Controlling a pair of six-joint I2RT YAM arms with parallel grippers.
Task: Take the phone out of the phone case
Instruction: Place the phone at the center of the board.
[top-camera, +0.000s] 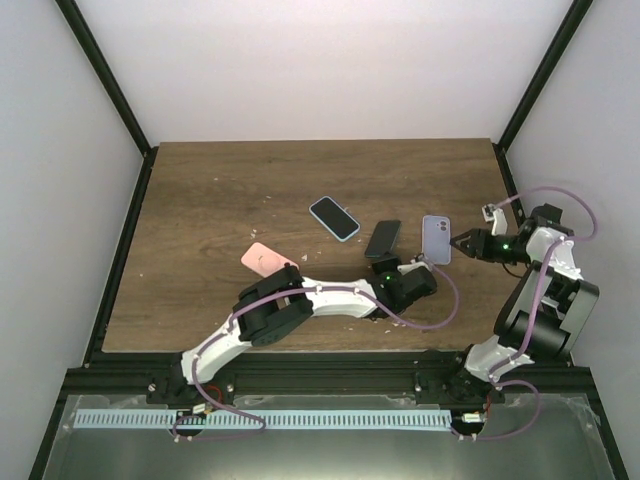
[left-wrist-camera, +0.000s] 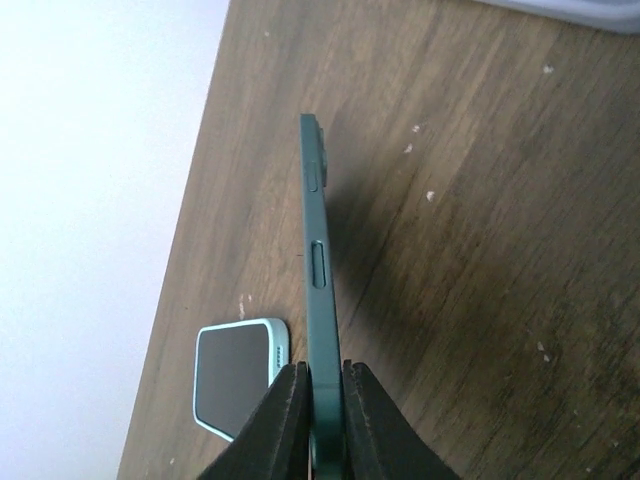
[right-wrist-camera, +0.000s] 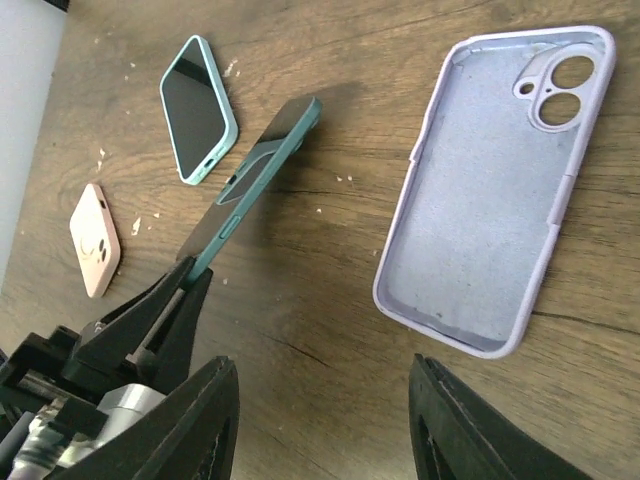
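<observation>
Phone (left-wrist-camera: 318, 260), dark green and bare, is held tilted on edge above the desk (top-camera: 220, 200), its lower end pinched tight between the fingers of the left claw (left-wrist-camera: 318, 385). The empty lilac case (right-wrist-camera: 480, 200) lies inside-up on the desk, just ahead of the right claw (right-wrist-camera: 322, 372), which gapes wide and holds nothing.

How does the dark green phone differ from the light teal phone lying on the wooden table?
The dark green phone is clamped edge-on in the left tool; the light teal phone lies flat, screen up, untouched. The dark green phone is dark throughout; the light teal phone shows a pale rim round a black screen. Both are slim rounded rectangles.
</observation>
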